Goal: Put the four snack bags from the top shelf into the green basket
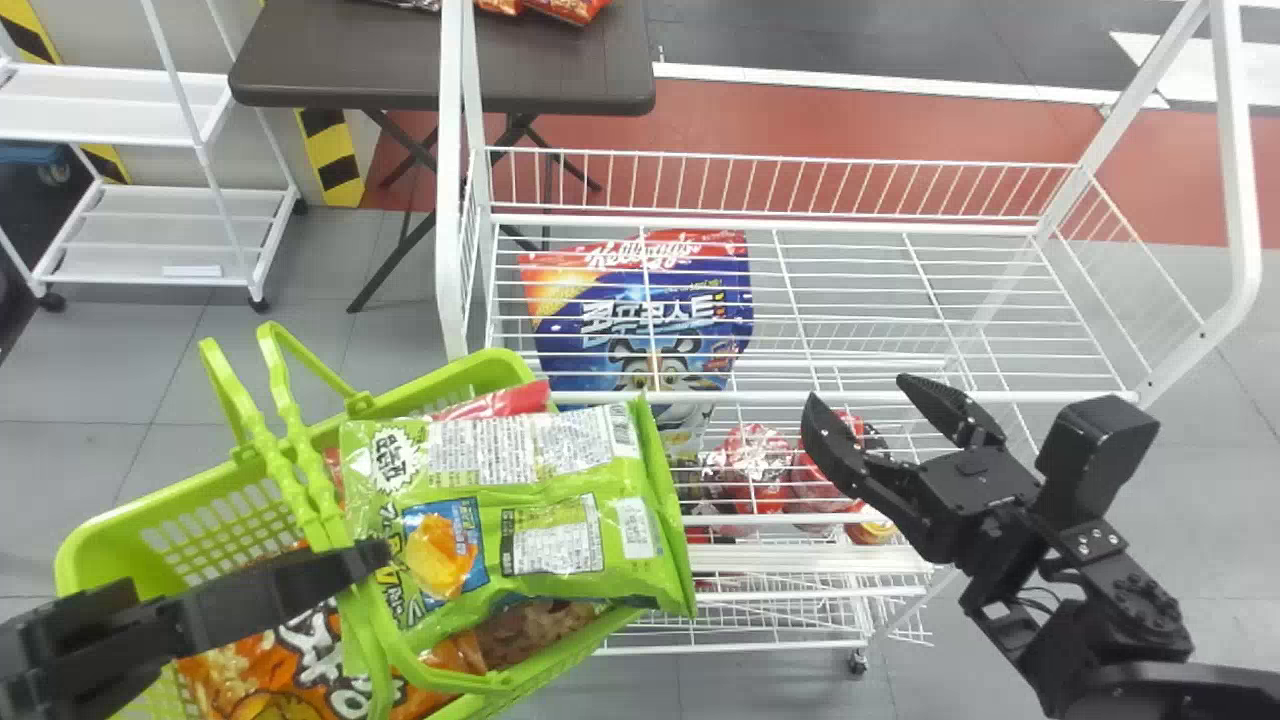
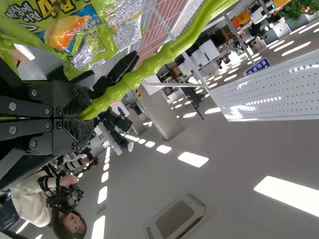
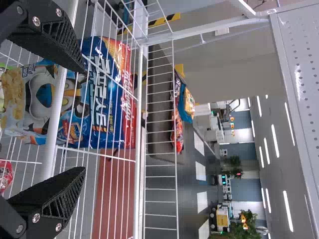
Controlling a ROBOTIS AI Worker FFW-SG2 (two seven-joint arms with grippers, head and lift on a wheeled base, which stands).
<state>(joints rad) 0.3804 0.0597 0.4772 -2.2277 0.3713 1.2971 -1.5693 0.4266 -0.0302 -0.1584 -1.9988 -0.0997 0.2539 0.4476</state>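
In the head view my left gripper [image 1: 365, 560] is at the handles of the green basket [image 1: 95, 550]; in the left wrist view the left gripper [image 2: 82, 117] is shut on the green basket handle [image 2: 144, 72]. A green snack bag [image 1: 560, 480] lies atop the basket's load, overhanging its right side. Under it are an orange bag [image 1: 290, 665] and a red one [image 1: 510, 400]. My right gripper [image 1: 865, 400] stands open over the front of the shelf rack, right of the basket; in the right wrist view the right gripper [image 3: 75, 122] has nothing between its fingers.
The white wire top shelf [image 1: 850, 300] has raised rails and tall posts. Below its wires show a blue bag [image 1: 640, 320] and red packs [image 1: 755, 455]. A dark table [image 1: 400, 60] with bags stands behind, a white cart [image 1: 150, 240] at the left.
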